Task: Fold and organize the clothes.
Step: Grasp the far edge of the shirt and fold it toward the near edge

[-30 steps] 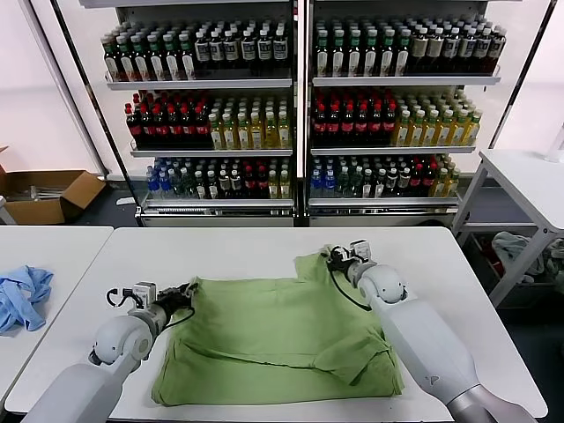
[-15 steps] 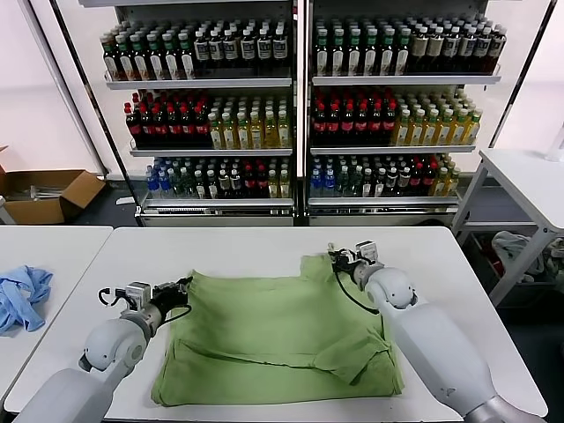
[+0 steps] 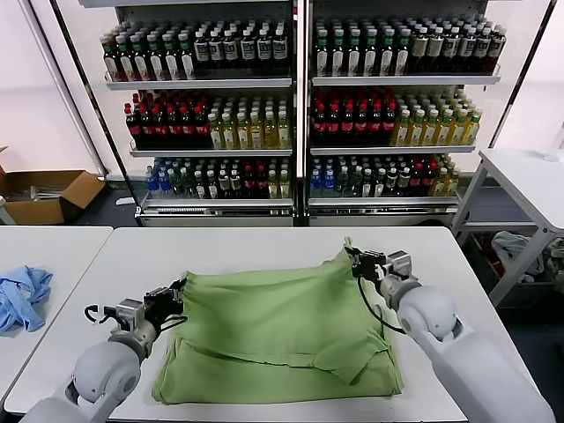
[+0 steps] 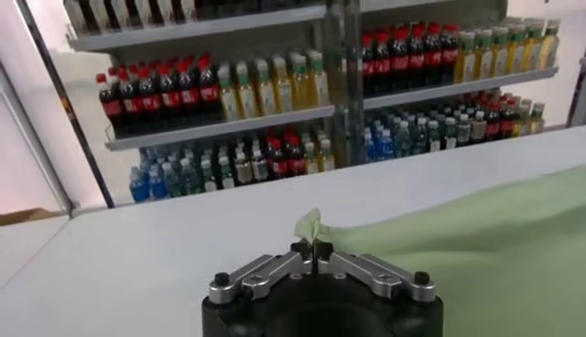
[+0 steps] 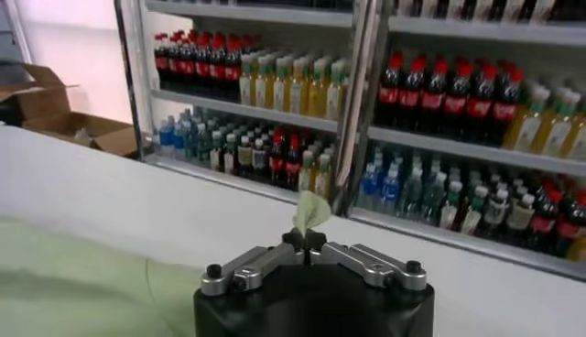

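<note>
The light green polo shirt (image 3: pixel 282 330) lies on the white table (image 3: pixel 238 247) with its far edge lifted off the surface. My left gripper (image 3: pixel 178 293) is shut on the shirt's far left corner, which shows as a green tuft (image 4: pixel 309 222) above the left gripper (image 4: pixel 312 247) in the left wrist view. My right gripper (image 3: pixel 354 257) is shut on the far right corner, raised higher; in the right wrist view the right gripper (image 5: pixel 304 244) pinches a green tuft (image 5: pixel 311 211). The shirt's near half lies flat. Collar and chest print are hidden.
A light blue garment (image 3: pixel 22 295) lies on a separate table at the left. Drink coolers full of bottles (image 3: pixel 300 106) stand behind the table. A cardboard box (image 3: pixel 44 194) sits on the floor at far left. Another table (image 3: pixel 529 176) stands at right.
Both grippers have pulled toward me and risen with the shirt's far corners. The far edge has lifted off the table.
</note>
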